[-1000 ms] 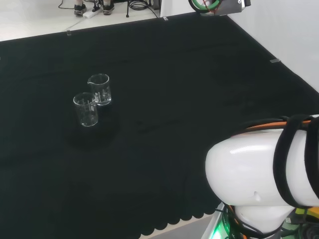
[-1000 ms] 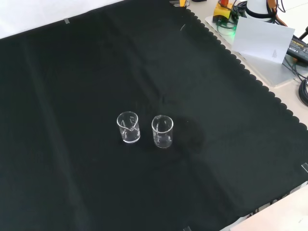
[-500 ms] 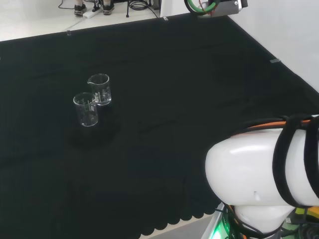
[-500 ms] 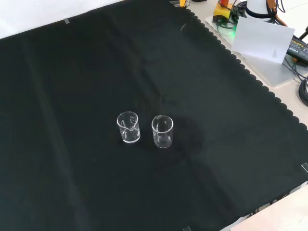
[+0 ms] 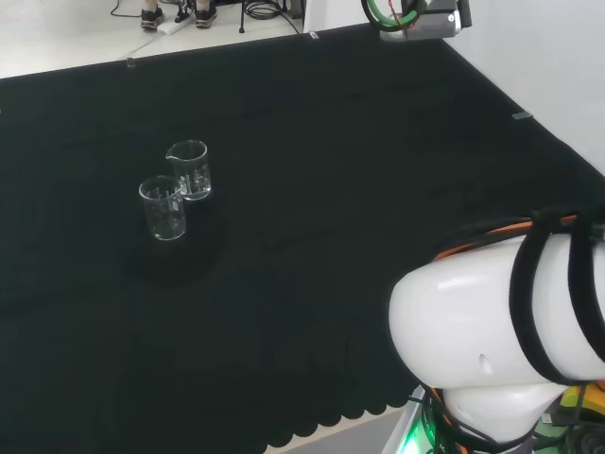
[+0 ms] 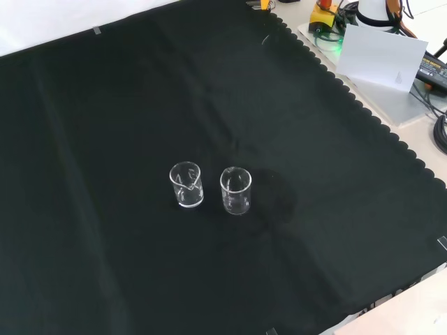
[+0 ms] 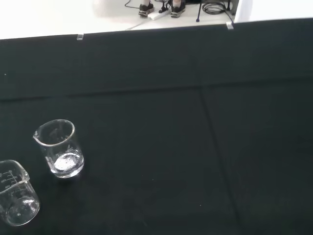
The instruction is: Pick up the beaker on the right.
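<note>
Since the picture half a second ago, the arm's big white link (image 5: 492, 331) has turned a little in the head view, its black straps leaning further over and the orange cable above it standing higher, and the green-ringed fitting (image 5: 408, 13) at that view's top edge has slid slightly to the right; both beakers stand where they stood. Whether the hand is open cannot be told, but it has hold of nothing. Judging by the wrist view, which looks past the palm, it is well apart from the glassware, with both pieces ahead of it and off to one side. Closer to the camera's line is the spouted beaker (image 7: 58, 154), upright and empty as far as can be seen, and the plain-rimmed beaker (image 7: 14, 198) stands just beside it, farther off that line. In the head view the spouted beaker (image 5: 189, 168) is the farther and slightly right-hand one of the pair, the plain-rimmed beaker (image 5: 164, 208) nearer; in the front view the order flips, the spouted beaker (image 6: 186, 184) at left and the plain-rimmed beaker (image 6: 236, 190) at right. Seen from the arm's own side, the spouted one is most likely the one to lift. The step in hand is the approach, with nothing grasped yet. To do it well the hand should come in on the target's side away from its neighbour, since the two stand close on the black cloth (image 6: 105, 105), and wrap the wall without nudging the other glass.
</note>
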